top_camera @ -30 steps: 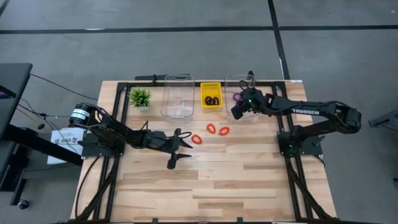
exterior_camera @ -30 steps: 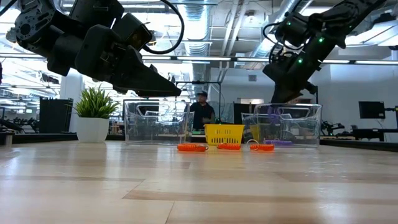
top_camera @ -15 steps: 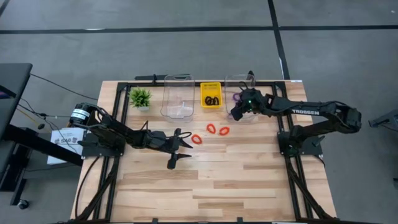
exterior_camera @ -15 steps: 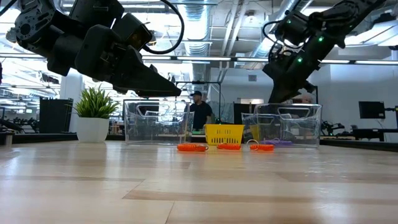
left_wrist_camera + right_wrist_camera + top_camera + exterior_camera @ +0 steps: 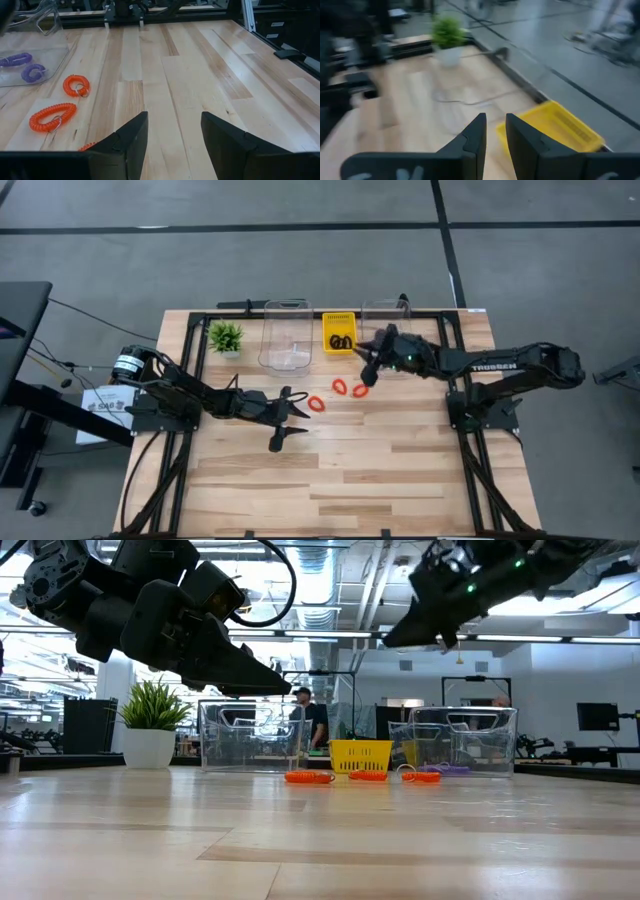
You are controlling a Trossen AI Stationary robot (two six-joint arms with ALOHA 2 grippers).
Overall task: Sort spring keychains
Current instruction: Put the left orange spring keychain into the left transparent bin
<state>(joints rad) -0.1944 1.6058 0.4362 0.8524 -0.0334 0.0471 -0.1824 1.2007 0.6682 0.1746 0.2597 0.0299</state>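
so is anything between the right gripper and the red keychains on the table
Nothing visible. The right gripper hangs above the table, empty with its jaws slightly apart, well above the nearest of the three red keychains. Only bare wood lies around them. The yellow bin and clear bins sit behind, out of that path.

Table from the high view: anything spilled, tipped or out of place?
Nothing stands out. Three red keychains lie loose on the table, unsorted. Both clear bins and the yellow basket stand upright, as does the plant.
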